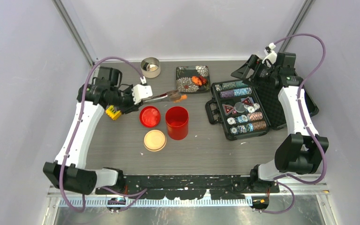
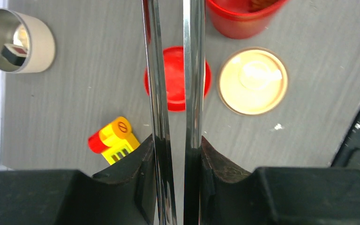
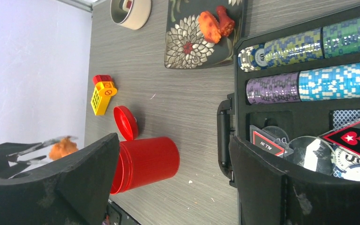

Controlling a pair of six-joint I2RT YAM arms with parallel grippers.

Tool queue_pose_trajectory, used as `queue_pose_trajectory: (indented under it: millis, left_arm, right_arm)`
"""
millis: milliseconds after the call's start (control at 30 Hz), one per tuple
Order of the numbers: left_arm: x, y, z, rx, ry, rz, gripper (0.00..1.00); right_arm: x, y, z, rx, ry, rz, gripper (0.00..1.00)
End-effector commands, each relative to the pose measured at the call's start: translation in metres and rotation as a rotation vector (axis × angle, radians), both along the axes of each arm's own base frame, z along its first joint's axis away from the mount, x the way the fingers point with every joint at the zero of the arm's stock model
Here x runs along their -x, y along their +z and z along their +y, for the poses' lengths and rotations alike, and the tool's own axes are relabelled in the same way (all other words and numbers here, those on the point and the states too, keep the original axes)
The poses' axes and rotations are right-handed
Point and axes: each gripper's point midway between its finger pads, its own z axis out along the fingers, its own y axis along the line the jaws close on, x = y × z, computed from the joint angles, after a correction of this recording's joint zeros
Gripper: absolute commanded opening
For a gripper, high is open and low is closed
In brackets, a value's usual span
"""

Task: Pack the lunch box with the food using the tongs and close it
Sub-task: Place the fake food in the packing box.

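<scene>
- The left gripper is clamped on the long, thin silver metal tongs, squeezing the two slim arms near their joined end.
- The tongs reach to the right over the grey wood-grain worktop, and a small orange food piece is pinched at their tips.
- That piece hangs just behind the open red cylindrical canister, between it and the dark floral square plate.
- More orange food pieces lie on the plate.
- The canister stands upright near the middle of the worktop, with its round red lid flat just to its left.
- A beige disc lid lies just in front of the red one.
- The short cream round tub sits at the back, left of the plate, with a dark-and-white bit inside.
- A yellow-and-red toy block rests under the left arm's wrist.
- The right gripper has its jaws spread wide with nothing between them, and hovers at the back of the open black poker-chip case on the right.
</scene>
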Motion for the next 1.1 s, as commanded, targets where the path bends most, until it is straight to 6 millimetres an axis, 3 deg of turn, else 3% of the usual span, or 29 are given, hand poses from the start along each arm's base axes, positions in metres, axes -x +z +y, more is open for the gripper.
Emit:
queue_pose_trajectory:
  millis: [0, 133, 567, 1067]
  left_arm:
    - [0.045, -0.002, 0.001, -0.003, -0.089, 0.014, 0.2]
    - [0.054, -0.011, 0.007, -0.033, -0.081, 0.022, 0.2]
    - [0.054, -0.027, 0.015, -0.114, -0.066, 0.034, 0.26]
    - [0.048, -0.024, 0.004, -0.119, -0.068, 0.034, 0.49]
  right_arm:
    - [0.0, 0.013, 0.011, 0.018, 0.051, -0.054, 0.91]
    - [0.0, 0.015, 0.018, 0.013, 0.066, -0.056, 0.92]
    - [0.005, 0.015, 0.024, 0.013, 0.082, -0.058, 0.92]
    - [0.007, 0.015, 0.023, 0.026, 0.082, -0.059, 0.92]
